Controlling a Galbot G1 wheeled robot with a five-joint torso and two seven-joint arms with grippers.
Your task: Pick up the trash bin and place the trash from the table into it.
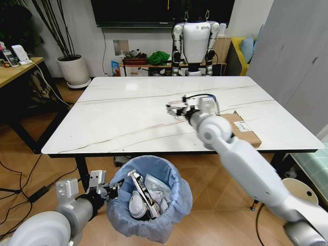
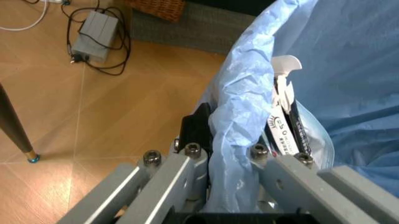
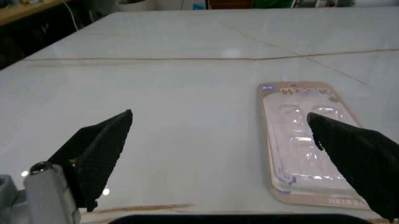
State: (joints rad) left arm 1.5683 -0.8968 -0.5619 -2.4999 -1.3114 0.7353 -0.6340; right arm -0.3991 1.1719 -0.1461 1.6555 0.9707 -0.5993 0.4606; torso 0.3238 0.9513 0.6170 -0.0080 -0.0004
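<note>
Right gripper (image 3: 218, 154) spread wide over the blister pack (image 3: 305, 140) — centre it first; left gripper (image 1: 110, 190) pinches the trash bin (image 1: 151, 202) rim.

Warm herringbone wooden floor (image 1: 46, 154), white potted plant (image 1: 73, 69) by the wall, dark wall-mounted television (image 1: 154, 13), light wooden desk (image 1: 15, 72) at left.

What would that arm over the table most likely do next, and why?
Probably shift sideways over the flat plastic package and lower. The right tool hangs open above the table with the package under one finger only, while the left tool grips the bin rim.
</note>
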